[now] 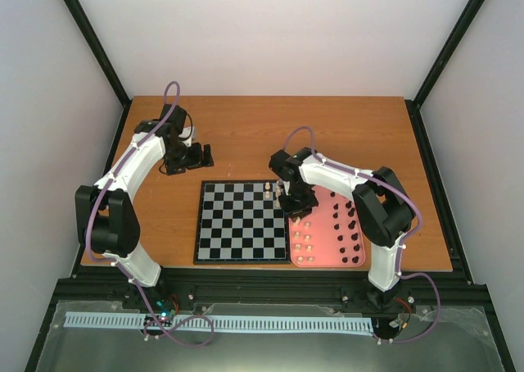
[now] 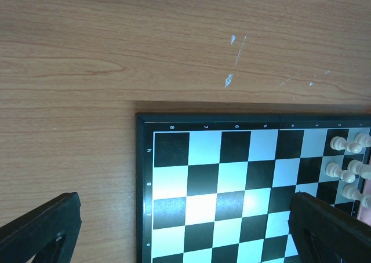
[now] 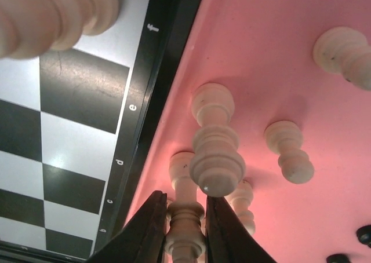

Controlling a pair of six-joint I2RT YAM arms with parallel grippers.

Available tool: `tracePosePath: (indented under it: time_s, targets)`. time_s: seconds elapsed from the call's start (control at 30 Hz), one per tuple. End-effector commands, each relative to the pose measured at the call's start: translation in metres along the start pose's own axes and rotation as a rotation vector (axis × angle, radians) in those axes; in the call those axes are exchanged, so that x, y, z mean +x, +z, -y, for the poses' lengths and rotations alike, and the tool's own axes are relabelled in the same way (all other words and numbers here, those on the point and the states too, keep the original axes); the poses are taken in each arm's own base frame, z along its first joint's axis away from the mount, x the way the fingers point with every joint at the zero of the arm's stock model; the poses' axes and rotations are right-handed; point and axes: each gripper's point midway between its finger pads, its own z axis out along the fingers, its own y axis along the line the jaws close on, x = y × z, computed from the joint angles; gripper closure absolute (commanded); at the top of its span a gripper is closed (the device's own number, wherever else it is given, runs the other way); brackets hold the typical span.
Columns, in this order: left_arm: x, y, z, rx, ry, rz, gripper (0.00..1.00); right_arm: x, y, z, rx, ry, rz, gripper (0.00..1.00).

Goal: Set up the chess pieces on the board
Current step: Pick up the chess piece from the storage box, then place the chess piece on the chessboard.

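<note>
From here I read the right gripper (image 1: pixel 291 204) as clamped on one cream piece (image 3: pixel 184 216). In its wrist view the two fingers press that piece's stem from both sides, low over the pink tray (image 1: pixel 327 259), just by the tray's left rim. The left gripper (image 2: pixel 185 216) is wide apart with nothing between the fingers. It hangs toward the far left corner of the counter (image 1: pixel 246 134), looking down on the board's near-empty squares.

The board (image 1: pixel 243 222) lies flat against the near edge of the counter, about midway along it, with the tray touching its right side. A few cream pieces (image 2: pixel 346 159) stand at the board's far right corner. The other chess pieces wait in the tray, with cream ones (image 1: pixel 303 239) on its left side and black ones (image 1: pixel 348 224) on its right.

I judge these pegs to be light, rigid and smooth, with narrow feet, so a nudge would tip one. The best hold looks to be on the waist below the head, where the collar stops it slipping down. Several cream neighbours stand just beside the held piece, so I would lift it straight up. On the board I would set it down square on its foot and only then let go.
</note>
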Motion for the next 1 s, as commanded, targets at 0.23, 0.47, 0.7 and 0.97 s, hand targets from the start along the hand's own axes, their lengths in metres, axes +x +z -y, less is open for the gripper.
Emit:
tracePosePath:
  time_s: [0.23,0.47,0.7,0.97]
  targets:
    - [-0.004,-0.009,0.005,0.014,0.001,0.026,0.0,-0.003,-0.048,-0.011,-0.023,-0.007,0.04,0.87]
    - [-0.004,-0.011,0.006,0.015,0.004,0.037,0.0,-0.012,-0.061,-0.021,-0.03,-0.034,0.058,0.87]
    - [-0.004,-0.013,0.004,0.006,0.007,0.043,0.0,-0.03,-0.053,-0.03,-0.037,-0.051,0.053,0.87]
    - [-0.004,-0.013,0.003,0.001,0.008,0.041,0.0,-0.039,-0.041,-0.039,-0.041,-0.066,0.037,0.87]
